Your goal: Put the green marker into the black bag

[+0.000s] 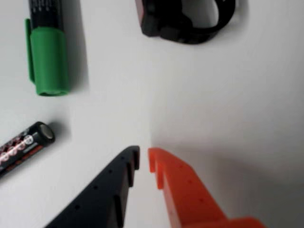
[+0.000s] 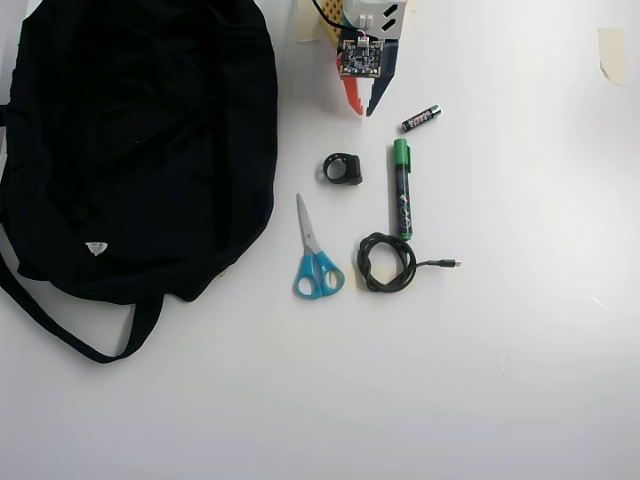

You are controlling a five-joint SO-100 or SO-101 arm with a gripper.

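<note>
The green marker (image 2: 401,190) lies on the white table, green cap toward the arm, right of centre in the overhead view. Its green cap (image 1: 47,61) shows at the upper left of the wrist view. The black bag (image 2: 140,140) lies flat and fills the left of the overhead view, with a white tag and a long strap. My gripper (image 2: 363,110) is at the top centre, between bag and marker, just behind the cap. In the wrist view the gripper (image 1: 144,159) has its black and orange fingers nearly together, empty, above bare table.
A small black battery (image 2: 421,118) lies just right of the gripper and also shows in the wrist view (image 1: 23,145). A small black ring-like object (image 2: 343,168), blue-handled scissors (image 2: 315,255) and a coiled black cable (image 2: 387,262) lie nearby. A tape piece (image 2: 611,52) sits at the top right.
</note>
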